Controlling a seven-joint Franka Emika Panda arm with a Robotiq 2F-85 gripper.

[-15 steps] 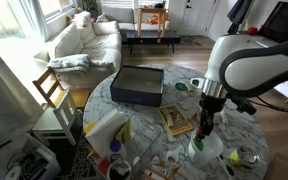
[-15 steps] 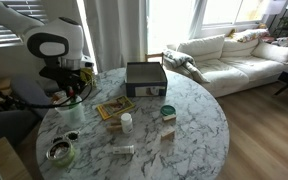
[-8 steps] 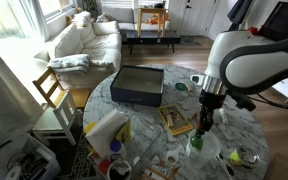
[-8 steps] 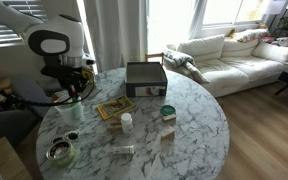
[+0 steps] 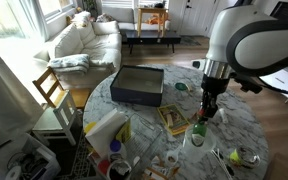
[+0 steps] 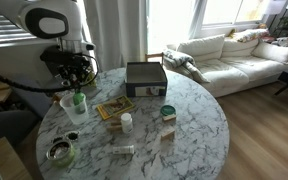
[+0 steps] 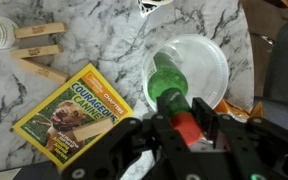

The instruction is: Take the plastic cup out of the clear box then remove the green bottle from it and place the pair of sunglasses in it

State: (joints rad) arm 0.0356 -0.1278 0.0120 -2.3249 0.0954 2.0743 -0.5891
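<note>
My gripper (image 7: 187, 120) is shut on the red-capped top of the green bottle (image 7: 168, 88). It holds the bottle upright over the plastic cup (image 7: 199, 60), and the bottle's lower end hangs in the cup's mouth. The cup stands on the marble table, outside the clear box. In both exterior views the gripper (image 5: 203, 110) (image 6: 77, 84) hangs above the cup (image 5: 196, 139) (image 6: 70, 107), with the green bottle (image 6: 79, 100) showing below the fingers. The clear box (image 5: 137, 85) (image 6: 145, 77) sits apart at the table's far side. I cannot make out the pair of sunglasses.
A yellow book (image 7: 74, 115) (image 6: 114, 108) lies beside the cup. Wooden blocks (image 7: 36, 45) lie past it. A small white bottle (image 6: 127, 122) and a green lid (image 6: 168, 112) stand mid-table. A wooden chair (image 5: 52, 92) and cluttered bags stand at the table's edge.
The arm has risen, drawing the green bottle upward partway out of the cup. The cup has shifted slightly, and the box has stayed where it was.
</note>
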